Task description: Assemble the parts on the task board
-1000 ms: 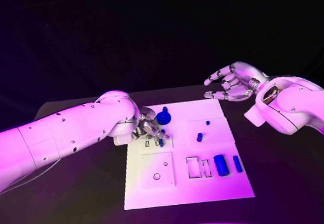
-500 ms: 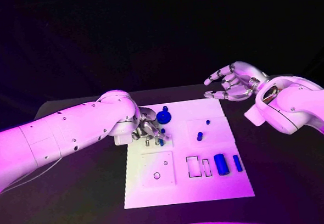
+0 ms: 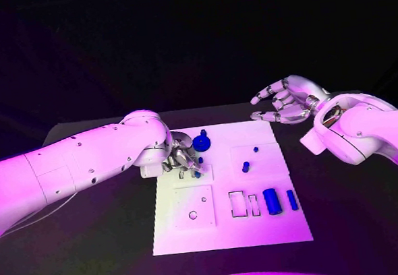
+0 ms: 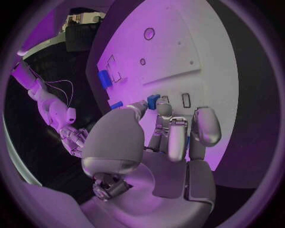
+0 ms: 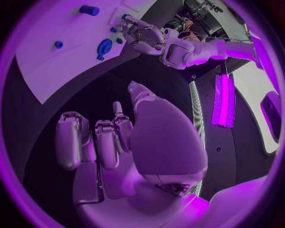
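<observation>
Barely any change over the last second: left hand (image 3: 181, 158) remains low over the task board's (image 3: 232, 232) far-left area, fingers curled, pinching a small blue part (image 4: 153, 101) at its tips, just above a slot. Probably mid-insertion. Round blue part (image 3: 201, 143) sits just beyond. Right hand (image 3: 287, 101) stays raised off the far-right corner, fingers curled, holding nothing.

You've got one white task board (image 3: 233, 235), two hands over the table, and six blue parts (image 3: 271, 201) that I can count on it.
</observation>
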{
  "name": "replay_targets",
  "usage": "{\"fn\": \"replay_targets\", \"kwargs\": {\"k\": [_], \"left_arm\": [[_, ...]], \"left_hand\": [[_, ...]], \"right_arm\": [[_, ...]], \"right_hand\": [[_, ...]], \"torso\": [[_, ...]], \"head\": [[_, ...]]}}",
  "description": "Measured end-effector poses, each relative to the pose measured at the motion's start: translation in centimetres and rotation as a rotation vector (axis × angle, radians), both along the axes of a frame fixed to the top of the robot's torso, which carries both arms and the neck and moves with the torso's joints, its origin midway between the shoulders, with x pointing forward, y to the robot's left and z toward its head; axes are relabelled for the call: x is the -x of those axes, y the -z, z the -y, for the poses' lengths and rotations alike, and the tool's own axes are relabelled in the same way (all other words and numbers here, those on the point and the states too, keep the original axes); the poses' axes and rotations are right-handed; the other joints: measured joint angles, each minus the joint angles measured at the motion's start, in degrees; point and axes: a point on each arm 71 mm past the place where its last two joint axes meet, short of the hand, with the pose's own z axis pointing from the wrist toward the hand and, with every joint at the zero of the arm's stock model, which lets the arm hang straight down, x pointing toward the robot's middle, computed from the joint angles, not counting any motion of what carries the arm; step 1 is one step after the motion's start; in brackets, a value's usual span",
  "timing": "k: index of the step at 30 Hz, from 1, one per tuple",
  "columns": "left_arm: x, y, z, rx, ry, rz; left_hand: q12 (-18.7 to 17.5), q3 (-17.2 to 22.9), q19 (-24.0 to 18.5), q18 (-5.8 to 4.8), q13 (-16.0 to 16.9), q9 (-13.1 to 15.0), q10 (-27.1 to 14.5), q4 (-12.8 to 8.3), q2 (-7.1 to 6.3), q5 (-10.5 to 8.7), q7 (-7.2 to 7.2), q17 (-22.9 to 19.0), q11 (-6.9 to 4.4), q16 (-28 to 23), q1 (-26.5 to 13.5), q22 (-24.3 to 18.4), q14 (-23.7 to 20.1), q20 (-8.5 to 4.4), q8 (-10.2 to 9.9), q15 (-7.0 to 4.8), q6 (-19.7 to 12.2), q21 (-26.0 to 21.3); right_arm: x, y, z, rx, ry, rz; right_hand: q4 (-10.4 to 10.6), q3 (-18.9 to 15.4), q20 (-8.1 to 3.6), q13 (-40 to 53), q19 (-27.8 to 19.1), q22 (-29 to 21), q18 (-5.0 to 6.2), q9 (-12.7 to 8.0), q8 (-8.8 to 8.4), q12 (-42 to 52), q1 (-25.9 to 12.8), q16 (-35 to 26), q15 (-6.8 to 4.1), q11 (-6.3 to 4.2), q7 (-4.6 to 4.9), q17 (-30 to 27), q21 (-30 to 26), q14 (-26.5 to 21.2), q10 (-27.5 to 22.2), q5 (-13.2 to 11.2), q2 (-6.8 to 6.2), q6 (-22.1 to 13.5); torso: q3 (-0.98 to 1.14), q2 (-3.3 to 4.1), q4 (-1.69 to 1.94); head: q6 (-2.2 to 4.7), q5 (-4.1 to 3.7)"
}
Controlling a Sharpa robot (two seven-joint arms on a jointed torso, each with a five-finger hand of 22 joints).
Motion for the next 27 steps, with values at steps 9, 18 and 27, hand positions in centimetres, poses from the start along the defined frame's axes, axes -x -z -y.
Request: {"fn": "replay_targets", "kwargs": {"k": [9, 18, 27], "left_arm": [[0.0, 0.0, 0.0, 0.010, -0.007, -0.009], [0.2, 0.1, -0.2, 0.030, -0.020, -0.020], [0.6, -0.4, -1.1, 0.083, -0.073, -0.003]], "left_hand": [[-0.34, 13.53, 0.00, 0.00, -0.40, 1.06, 0.22, -0.46, -2.87, -0.06, -0.09, 0.00, -0.21, 0.00, 3.82, 0.41, 0.01, 0.00, -1.52, -0.41, 0.09, 0.00], [0.70, 18.32, 0.64, 0.01, 1.75, 4.11, 3.34, 1.82, -6.57, 2.17, -0.40, 0.00, -1.01, 1.74, 1.93, 1.50, 0.21, -0.19, -1.54, -0.62, 1.87, 0.78], [2.34, 21.27, 1.55, 0.01, 4.47, 6.25, 6.33, -1.79, -8.45, 10.52, -0.74, 0.00, -1.80, 3.33, -1.99, 2.85, 0.01, -0.92, -1.14, -1.24, 3.41, 1.30]], "right_arm": [[0.0, 0.0, 0.0, 0.001, 0.001, -0.001], [0.0, 0.1, 0.1, 0.002, 0.002, -0.004], [0.0, 0.2, 0.5, 0.005, 0.006, -0.009]], "right_hand": [[0.00, 0.00, 0.00, 0.01, 0.00, 0.00, 0.00, 0.00, 0.00, 0.00, 0.00, 0.00, 0.00, 0.00, 0.00, 0.00, 0.00, 0.00, 0.00, 0.23, 0.00, 0.00], [0.00, 0.00, 0.00, 0.04, 0.00, -0.01, 0.00, 0.00, 0.00, 0.00, 0.00, 0.00, 0.00, 0.00, 0.00, 0.04, 0.00, 0.00, 0.00, 0.23, 0.00, 0.00], [0.00, 0.00, 0.00, 0.04, 0.00, -0.01, 0.00, -0.04, 0.00, 0.00, 0.00, 0.00, 0.00, 0.00, 0.00, 0.04, 0.00, 0.00, 0.01, 0.46, 0.00, 0.00]], "torso": [[0.00, 0.02, -0.06], [0.02, -0.01, -0.03], [0.00, 0.02, 0.13]], "head": [[-0.10, 0.03], [0.15, -0.10], [0.20, -0.15]]}}
